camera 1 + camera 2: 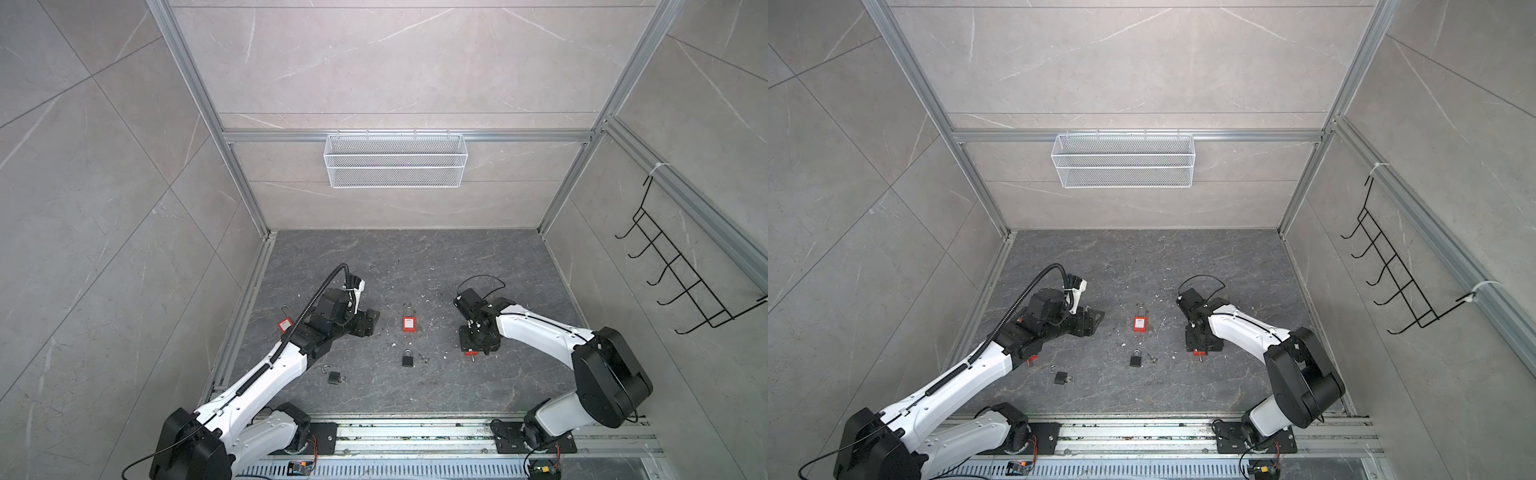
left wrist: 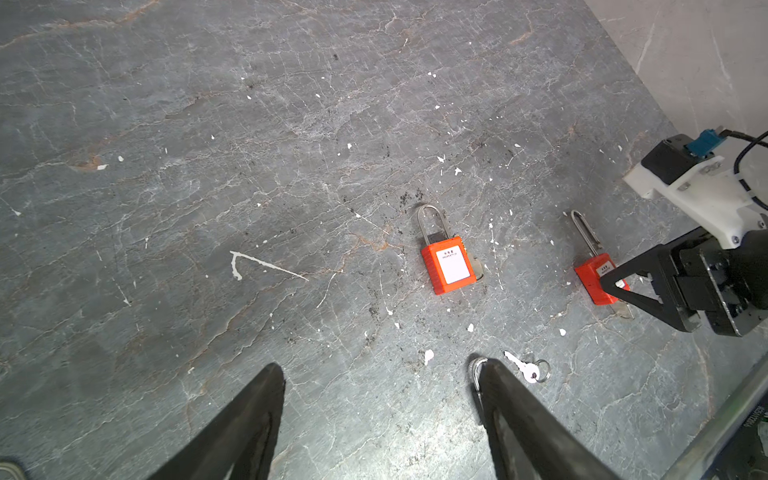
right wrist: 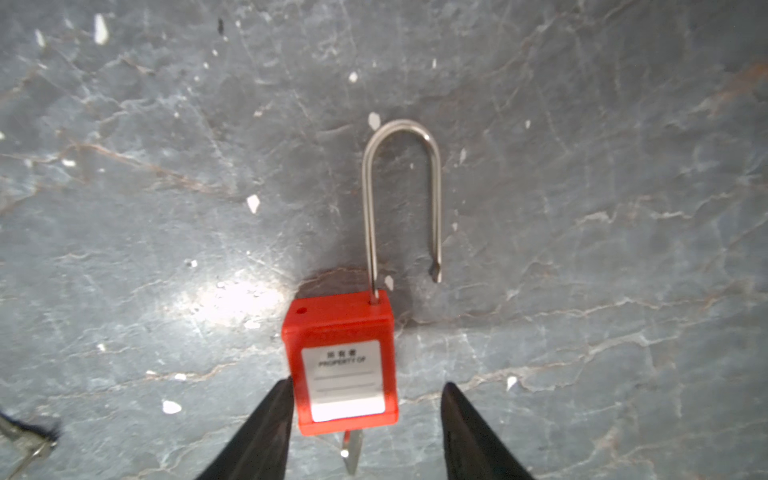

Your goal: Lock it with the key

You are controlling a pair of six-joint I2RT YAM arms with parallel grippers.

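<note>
The right claw stands open astride the body of the long-shackled red padlock, one finger just beside its flank and the other clear of it, likely because the key jutting from the base between the fingers is what it must work. Ahead of the claw the shackle arches away, its free end out of the body, so the lock is not yet shut. Off to its side the left claw hangs open and empty, a loose key beside one finger.
</note>
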